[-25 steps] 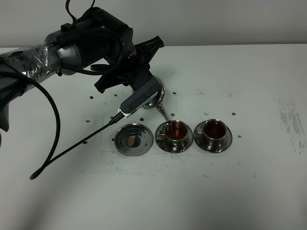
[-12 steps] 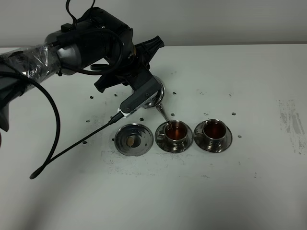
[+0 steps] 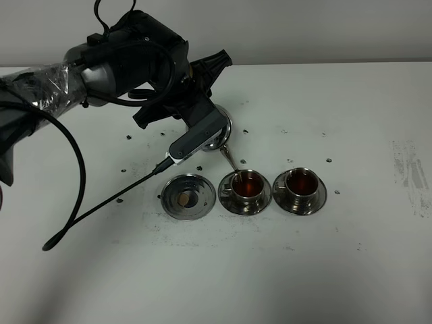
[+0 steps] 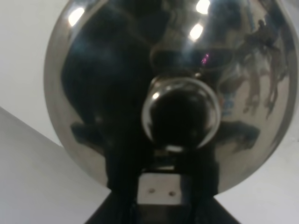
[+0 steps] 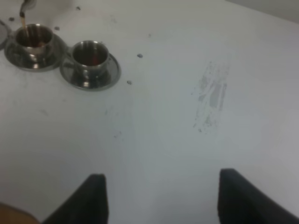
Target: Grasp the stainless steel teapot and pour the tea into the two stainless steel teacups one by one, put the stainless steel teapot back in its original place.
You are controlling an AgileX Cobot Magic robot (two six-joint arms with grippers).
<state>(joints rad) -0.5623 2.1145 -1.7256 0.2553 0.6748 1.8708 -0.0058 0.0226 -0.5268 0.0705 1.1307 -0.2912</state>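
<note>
My left gripper (image 3: 202,131) is clamped on the stainless steel teapot (image 3: 219,135), tilted with its spout over the left teacup (image 3: 248,185), tea (image 3: 250,183) inside. My right gripper (image 5: 161,198) hangs with jaws apart over bare table (image 3: 351,115).

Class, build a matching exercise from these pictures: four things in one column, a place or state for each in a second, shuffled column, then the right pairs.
Things
1. stainless steel teapot
2. middle teacup
3. right-hand teacup
4. round dish

States
A. lies bare, tan spot at centre
B. tilted, held by the left end effector
C. under the spout, tea inside
D. holds tea, nothing above it

Pairs: 1-B, 2-C, 3-D, 4-A
</note>
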